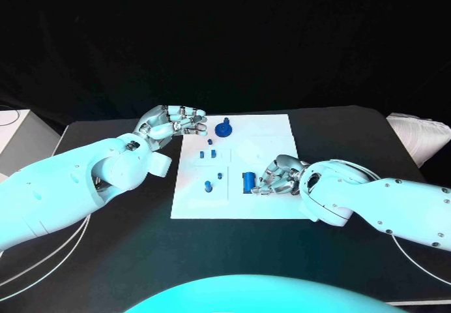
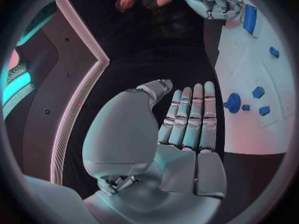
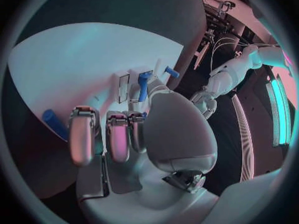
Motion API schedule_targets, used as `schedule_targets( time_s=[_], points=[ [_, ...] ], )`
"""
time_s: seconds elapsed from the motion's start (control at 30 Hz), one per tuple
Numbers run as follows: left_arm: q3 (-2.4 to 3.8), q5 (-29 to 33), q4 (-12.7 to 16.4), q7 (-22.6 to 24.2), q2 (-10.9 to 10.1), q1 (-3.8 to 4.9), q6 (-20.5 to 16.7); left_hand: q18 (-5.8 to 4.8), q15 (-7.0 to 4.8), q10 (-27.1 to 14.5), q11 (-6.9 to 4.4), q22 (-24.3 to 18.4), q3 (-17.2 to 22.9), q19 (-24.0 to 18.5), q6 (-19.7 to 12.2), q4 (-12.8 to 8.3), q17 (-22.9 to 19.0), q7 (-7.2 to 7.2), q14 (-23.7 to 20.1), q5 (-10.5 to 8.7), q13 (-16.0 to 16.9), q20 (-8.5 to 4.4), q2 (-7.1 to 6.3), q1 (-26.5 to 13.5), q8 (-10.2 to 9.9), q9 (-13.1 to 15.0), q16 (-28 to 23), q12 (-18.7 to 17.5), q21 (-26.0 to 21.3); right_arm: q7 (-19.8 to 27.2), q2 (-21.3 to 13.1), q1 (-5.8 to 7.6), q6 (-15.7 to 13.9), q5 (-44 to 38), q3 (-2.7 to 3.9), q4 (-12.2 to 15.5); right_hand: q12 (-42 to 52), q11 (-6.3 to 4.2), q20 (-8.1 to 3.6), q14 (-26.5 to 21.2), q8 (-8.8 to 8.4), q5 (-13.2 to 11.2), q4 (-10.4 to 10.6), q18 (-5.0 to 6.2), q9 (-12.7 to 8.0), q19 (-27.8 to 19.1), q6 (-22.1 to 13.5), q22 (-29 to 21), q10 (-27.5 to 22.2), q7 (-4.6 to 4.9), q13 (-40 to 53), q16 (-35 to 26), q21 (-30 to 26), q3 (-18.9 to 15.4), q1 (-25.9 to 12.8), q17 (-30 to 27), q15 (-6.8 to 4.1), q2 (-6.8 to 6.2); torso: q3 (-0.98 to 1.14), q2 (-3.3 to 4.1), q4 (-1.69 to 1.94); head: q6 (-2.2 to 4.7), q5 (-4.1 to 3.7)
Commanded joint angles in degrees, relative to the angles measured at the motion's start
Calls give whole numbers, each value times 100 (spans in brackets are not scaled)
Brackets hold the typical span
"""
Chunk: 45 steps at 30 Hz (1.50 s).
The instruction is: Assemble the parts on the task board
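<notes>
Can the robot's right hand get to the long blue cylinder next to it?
Probably yes. The right hand sits on the task board right beside the blue cylinder, most likely not holding it.

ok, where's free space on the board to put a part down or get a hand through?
Free: the task board far right corner, beyond the right hand and right of the round blue part; also the near left corner by the small peg. Crowded: the blue cylinder beside the right hand, and the far left edge under the left hand.
</notes>
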Motion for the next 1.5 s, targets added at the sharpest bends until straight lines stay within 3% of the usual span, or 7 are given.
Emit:
schedule_targets(
  time_s=[0.03, 0.33, 0.7, 1.13, 1.37, 1.5],
  points=[
    [3, 26, 10, 34, 11, -1, 102, 12, 17, -40, -15, -5, 9, 30, -17, 30, 6, 44, 10, -27, 8, -6, 23, -27, -18, -8, -39, 27, -29, -47, 38, -18, 9, -99, 2, -33, 36, -51, -27, 607, 29, -3, 32, -81, -11, 487, 48, 1260, 585, -7, 1481, 23, 38, 28, 2, 1507, -46, 47, -4, 1, 5, -4, 0],
    [3, 26, 9, 36, 15, -1, 105, 12, 17, -40, -15, -5, 9, 30, -17, 30, 6, 44, 10, -27, 8, -6, 23, -27, -18, -8, -39, 27, -29, -227, 155, -61, -118, -275, 2, -162, 86, -70, -38, 607, 39, 101, 27, -87, -23, 494, 74, 1272, 607, -30, 1508, 23, 68, 124, -93, 1507, -60, 223, -5, -2, 5, -25, 6],
    [3, 26, 10, 39, 15, -1, 104, 13, 16, -43, -16, -18, 10, 41, -15, 40, 19, 41, 13, -25, 9, -5, 30, -25, -16, -10, -51, 31, -46, -249, 169, -84, -101, -159, 2, -168, 86, -83, -47, 607, 41, 172, 15, -86, -27, 494, 69, 1273, 607, -43, 1508, 23, 64, 191, -59, 1507, -71, 276, -3, -1, 4, -27, 27],
    [3, 26, 9, 32, 7, -1, 104, 13, 16, -43, -16, -18, 10, 41, -15, 40, 19, 41, 13, -25, 9, -5, 30, -25, -16, -10, -51, 31, -46, 50, -23, -93, -19, 194, 8, 28, 39, -56, -42, 607, 44, 175, 34, -78, -32, 487, 35, 1263, 587, -8, 1483, 23, 9, 67, -214, 1507, -55, -48, -4, -1, 3, -36, 29],
    [3, 26, 6, 31, 6, -1, 102, 13, 16, -43, -16, -18, 10, 41, -15, 40, 19, 41, 13, -25, 9, -5, 30, -25, -16, -10, -51, 31, -46, 431, -322, -75, -108, 534, 52, 288, 54, 53, 14, 607, -196, 160, 35, -91, -159, 494, -229, 1282, 593, 126, 1491, 23, 63, 31, -232, 1507, 30, -112, -3, -4, -5, -43, 30],
    [3, 26, 4, 30, 10, -2, 102, 13, 16, -43, -16, -18, 10, 41, -15, 40, 19, 41, 13, -25, 9, -5, 30, -25, -16, -10, -51, 31, -46, 517, -495, -41, -113, 570, 75, 401, 49, 72, 27, 607, -241, 159, 36, -90, -185, 493, -257, 1282, 590, 145, 1489, 23, 58, 24, -236, 1507, 47, -115, -3, -5, -10, -39, 26]
  ],
)
